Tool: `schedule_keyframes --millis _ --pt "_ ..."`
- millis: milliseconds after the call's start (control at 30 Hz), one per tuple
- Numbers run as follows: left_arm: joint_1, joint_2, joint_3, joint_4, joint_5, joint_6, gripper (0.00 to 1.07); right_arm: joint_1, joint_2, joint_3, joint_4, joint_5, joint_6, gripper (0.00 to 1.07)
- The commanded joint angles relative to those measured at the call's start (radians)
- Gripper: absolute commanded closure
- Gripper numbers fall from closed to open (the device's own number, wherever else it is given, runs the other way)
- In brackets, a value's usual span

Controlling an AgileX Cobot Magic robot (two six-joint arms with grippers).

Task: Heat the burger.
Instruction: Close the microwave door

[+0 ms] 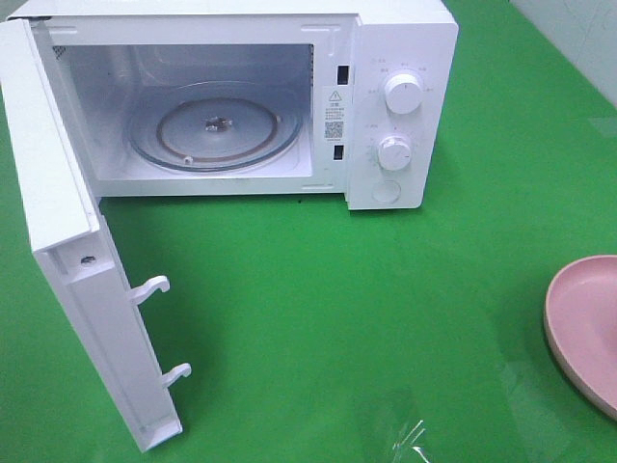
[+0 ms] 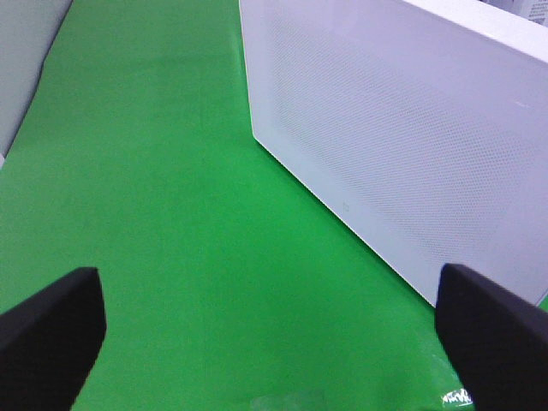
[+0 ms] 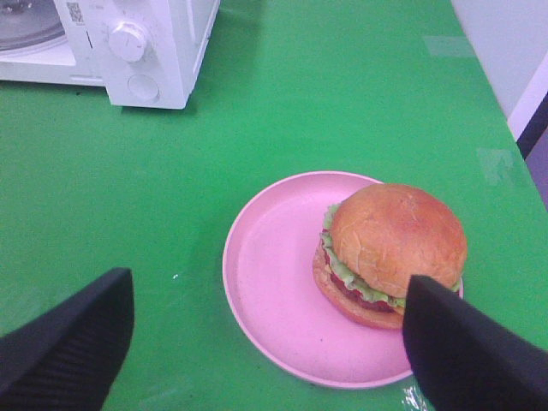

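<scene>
burger: 1 | pink plate: 1 | white microwave: 1, door open | glass turntable: 1 | round knobs: 2, upper, lower | door latch hooks: 2, | green tabletop: 1

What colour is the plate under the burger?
Pink. The plate shows best in the right wrist view, with the burger on it.
</scene>
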Motion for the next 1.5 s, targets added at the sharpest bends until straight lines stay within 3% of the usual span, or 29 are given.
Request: schedule_keyframes --millis 33,1367,1467,1500 --pt "0.003 -0.022 0.005 0.003 -0.003 -0.005 0.03 -0.009 -0.025 0.023 -0.002 -0.047 -0.002 0.31" --pt "0.003 -0.021 0.005 -0.001 -0.003 -0.006 0.03 -0.009 -0.025 0.023 -0.002 -0.047 -0.002 0.31" --pt "0.003 -0.021 0.005 -0.006 -0.008 -0.016 0.04 -0.009 -0.025 0.023 -0.002 -0.047 -0.002 0.31" --pt "0.003 -0.021 -0.001 0.000 -0.016 -0.048 0.07 -0.009 -0.025 0.023 -0.002 -0.047 -0.002 0.31"
